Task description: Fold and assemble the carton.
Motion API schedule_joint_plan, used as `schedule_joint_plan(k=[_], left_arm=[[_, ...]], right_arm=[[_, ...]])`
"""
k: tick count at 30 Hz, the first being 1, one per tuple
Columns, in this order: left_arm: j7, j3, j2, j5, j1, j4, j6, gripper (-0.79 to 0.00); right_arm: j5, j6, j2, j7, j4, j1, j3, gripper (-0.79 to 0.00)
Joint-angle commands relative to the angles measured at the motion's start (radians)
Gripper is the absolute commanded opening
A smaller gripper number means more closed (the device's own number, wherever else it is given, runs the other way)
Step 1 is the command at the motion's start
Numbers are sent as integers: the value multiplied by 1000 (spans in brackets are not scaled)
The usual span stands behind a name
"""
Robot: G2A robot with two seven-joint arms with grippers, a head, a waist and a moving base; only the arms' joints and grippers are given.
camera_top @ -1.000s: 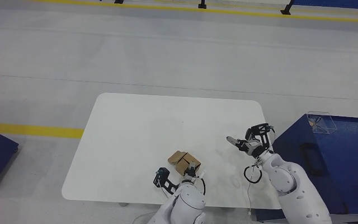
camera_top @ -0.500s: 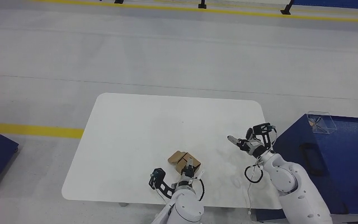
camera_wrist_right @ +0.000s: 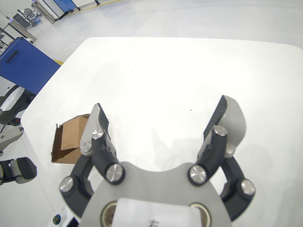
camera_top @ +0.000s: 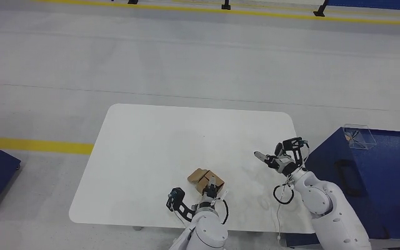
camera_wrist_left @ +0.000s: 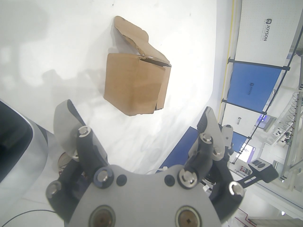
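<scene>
Carton (camera_wrist_left: 135, 88) sits half-folded near the table's (camera_top: 156, 144) front edge, one flap sticking out. Left gripper (camera_wrist_left: 136, 114) hovers just beside it, fingers spread. Right gripper (camera_wrist_right: 161, 106), also spread, hangs well apart, near a blue cabinet (camera_top: 350, 169).

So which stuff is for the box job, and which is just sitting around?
For the job:
carton, a flap sticking out
table under it
left pincer, open, near the carton
right pincer, open, farther off

Just lying about:
blue cabinet
clear box on it
yellow floor line

Top view looks down from high; both nearer wrist views share the carton (camera_wrist_left: 135, 87).
</scene>
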Motion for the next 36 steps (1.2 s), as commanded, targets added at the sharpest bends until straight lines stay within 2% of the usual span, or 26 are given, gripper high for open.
schedule_joint_plan(k=[1, 7, 9, 11, 16, 22, 27, 32, 36], left_arm=[[-26, -32, 2, -23, 9, -7, -11, 0], [-141, -98, 39, 117, 28, -125, 49, 0], [-182, -113, 54, 177, 40, -149, 54, 0], [-207, -99, 64, 249, 40, -129, 50, 0], [-224, -93, 68, 272, 43, -119, 34, 0], [-224, -93, 68, 272, 43, -119, 34, 0], [-224, -93, 68, 272, 43, -119, 34, 0], [-224, -93, 68, 272, 43, -119, 34, 0], [-224, -93, 68, 272, 43, -119, 34, 0]], right_arm=[[0, 0, 0, 0, 0, 0, 0, 0], [-119, 4, 1, -97, -73, -85, -8, 0], [-129, -83, 6, -109, -82, -121, -6, 0], [-142, -156, 15, -95, -69, -141, 20, 0], [-215, -186, 21, -64, -73, -171, 20, 0], [-199, -213, 10, 49, -71, -127, -89, 0], [-248, -145, -7, 82, -62, -74, -191, 0], [-325, 17, -32, 64, -31, -14, -288, 0], [-364, 105, -51, 34, -1, 25, -350, 0]])
